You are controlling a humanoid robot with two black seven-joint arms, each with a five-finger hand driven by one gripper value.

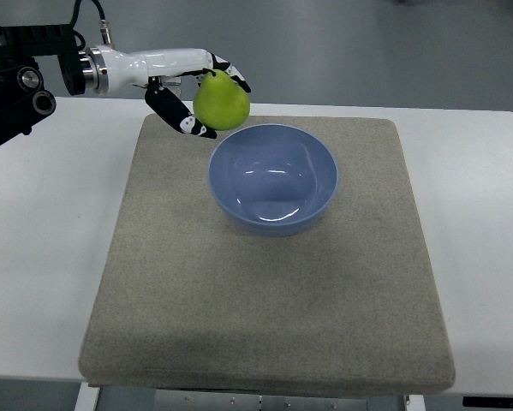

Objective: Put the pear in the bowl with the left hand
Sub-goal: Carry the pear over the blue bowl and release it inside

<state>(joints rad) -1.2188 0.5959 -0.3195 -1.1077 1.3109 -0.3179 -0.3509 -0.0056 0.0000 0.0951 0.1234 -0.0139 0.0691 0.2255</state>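
Note:
A green pear (221,102) is held in my left hand (206,96), which comes in from the upper left with white and black fingers curled around the fruit. The pear hangs in the air just beyond the far left rim of a blue bowl (273,178). The bowl stands empty on a grey mat (265,282). My right hand is not in view.
The grey mat covers most of a white table (42,257). The black body of the left arm (16,81) fills the top left corner. The floor shows beyond the table's far edge.

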